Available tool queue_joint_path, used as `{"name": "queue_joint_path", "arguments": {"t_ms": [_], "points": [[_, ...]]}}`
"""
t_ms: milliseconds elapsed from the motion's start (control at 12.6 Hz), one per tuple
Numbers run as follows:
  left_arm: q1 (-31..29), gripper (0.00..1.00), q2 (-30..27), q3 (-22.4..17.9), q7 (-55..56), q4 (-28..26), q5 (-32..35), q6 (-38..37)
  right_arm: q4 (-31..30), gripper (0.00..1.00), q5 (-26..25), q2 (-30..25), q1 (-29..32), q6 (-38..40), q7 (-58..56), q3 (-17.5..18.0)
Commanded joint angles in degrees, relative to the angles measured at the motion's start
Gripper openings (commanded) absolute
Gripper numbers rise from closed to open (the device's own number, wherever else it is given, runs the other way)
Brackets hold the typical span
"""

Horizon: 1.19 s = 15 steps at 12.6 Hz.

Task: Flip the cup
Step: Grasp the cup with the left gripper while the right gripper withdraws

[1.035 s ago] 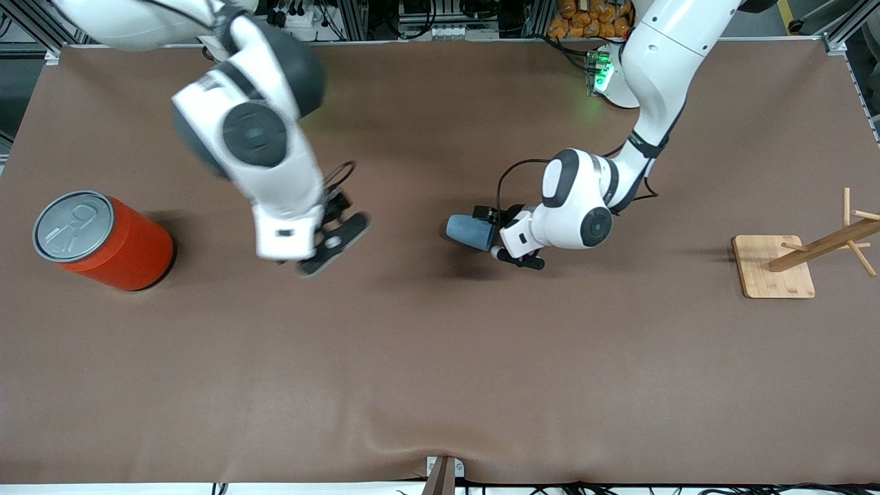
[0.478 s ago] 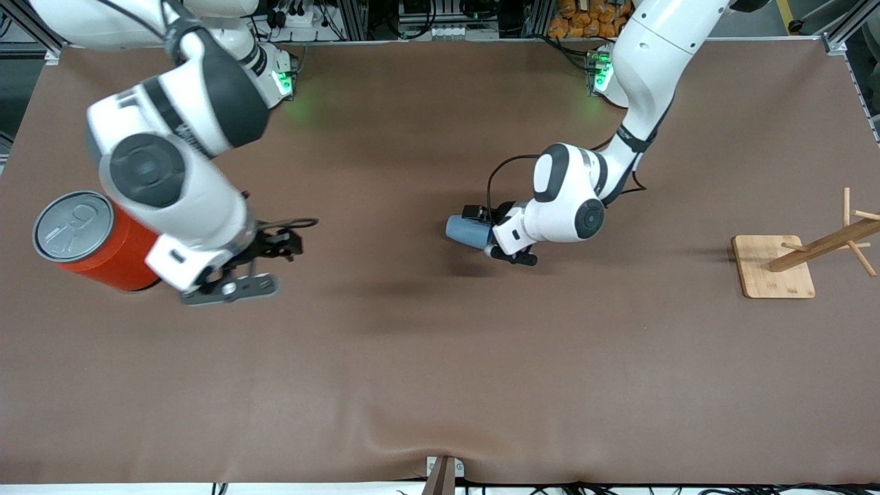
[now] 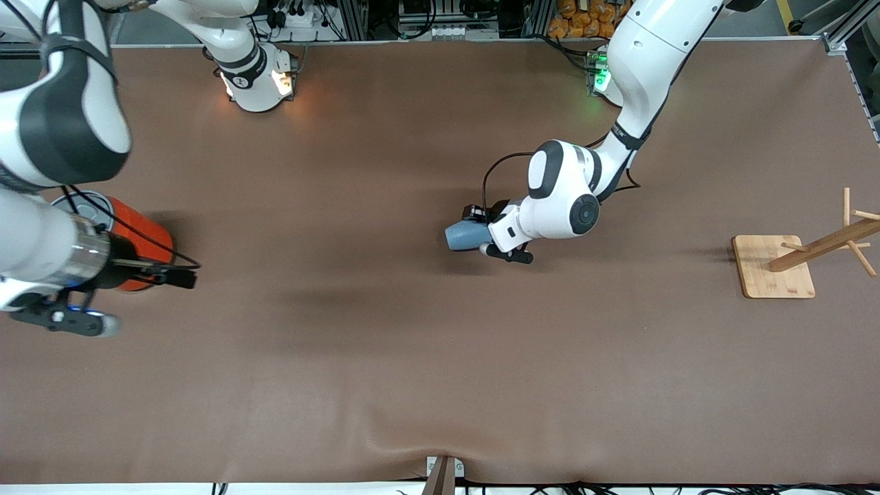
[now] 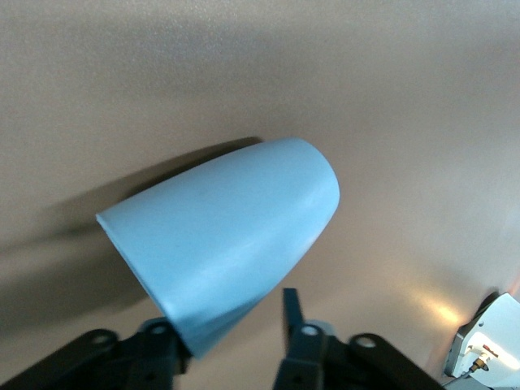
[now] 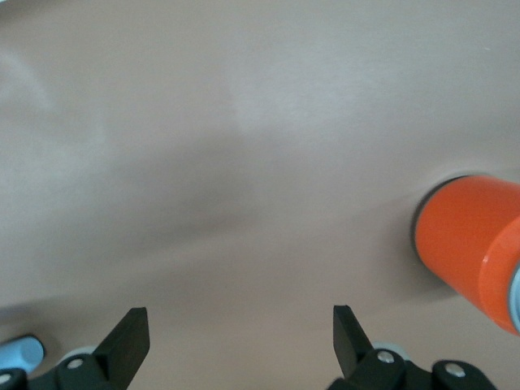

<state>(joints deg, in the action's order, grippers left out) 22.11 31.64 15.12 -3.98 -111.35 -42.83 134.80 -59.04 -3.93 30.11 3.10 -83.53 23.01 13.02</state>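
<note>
The cup [image 3: 467, 236] is small and light blue. It is tipped over on its side, near the middle of the brown table [image 3: 440, 357], a bit toward the edge where the robots stand. Its closed bottom points toward the right arm's end of the table.

The left gripper [image 3: 496, 240] is right at the cup's wide end. In the left wrist view the cup [image 4: 223, 244] is near the middle of the picture, and the two black fingers [image 4: 302, 341] sit at its rim, one on each side of the cup's wall. The fingers are closing on the rim of the cup but not yet gripping it.

The right gripper [image 3: 62, 320] is up in the air over the right arm's end of the table, close to the table's edge there. In the right wrist view its two fingers [image 5: 130, 341] are spread wide with nothing between them, only bare table below.

An orange-red can [image 3: 134, 237] with a grey lid stands near that same end of the table, partly hidden by the right arm. The right wrist view shows the can [image 5: 471, 244] too.

A wooden rack [image 3: 773, 265] with pegs stands near the left arm's end of the table.
</note>
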Motion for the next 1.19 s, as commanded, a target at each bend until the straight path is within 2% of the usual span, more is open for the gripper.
{"name": "queue_joint_path", "arguments": {"t_ms": [0, 159, 239, 398, 478, 558, 717, 876, 1115], "points": [[0.48, 0.17, -0.97, -0.45, 0.64, -0.19, -0.85, 0.72, -1.43, 1.0, 5.41, -0.67, -1.08, -5.92, -0.5, -7.28], [0.39, 0.16, -0.97, -0.53, 0.73, 0.42, -0.85, 0.73, -3.18, 1.0, 5.68, -0.58, -0.38, -8.66, -3.83, -9.32], [0.48, 0.0, -0.97, -0.71, 0.82, 0.86, -0.77, 0.81, -5.02, 1.0, 6.55, -0.67, 0.06, -10.06, -9.07, -11.41], [0.48, 0.0, -1.05, -0.89, 0.73, 2.44, -0.33, 2.82, -11.15, 1.0, 13.82, -4.25, -0.72, -12.0, -16.23, -19.39], [0.48, 0.0, -1.05, -0.89, 1.08, 3.23, -0.33, 3.01, -16.23, 1.0, 15.07, -7.75, -0.99, -14.01, -16.24, -20.56], [0.56, 0.0, -1.4, -1.15, 2.56, 3.59, 0.02, 3.01, -21.85, 1.0, 15.09, -11.44, -0.55, -16.12, -16.24, -20.66], [-0.13, 0.0, -2.02, -1.24, 5.81, 4.82, 4.83, 2.92, -34.5, 1.0, 13.86, -20.66, -0.28, -22.53, -14.5, -20.4], [-0.75, 0.0, -2.72, -2.54, 11.86, 7.1, 13.86, 1.7, -38.86, 1.0, 11.49, -25.52, -0.11, -22.56, -9.67, -18.31], [-1.45, 0.0, -2.72, -5.01, 17.95, 14.64, 23.82, -10.21, -44.49, 1.0, 7.63, -32.21, 0.41, -21.42, -3.5, -15.13]]}}
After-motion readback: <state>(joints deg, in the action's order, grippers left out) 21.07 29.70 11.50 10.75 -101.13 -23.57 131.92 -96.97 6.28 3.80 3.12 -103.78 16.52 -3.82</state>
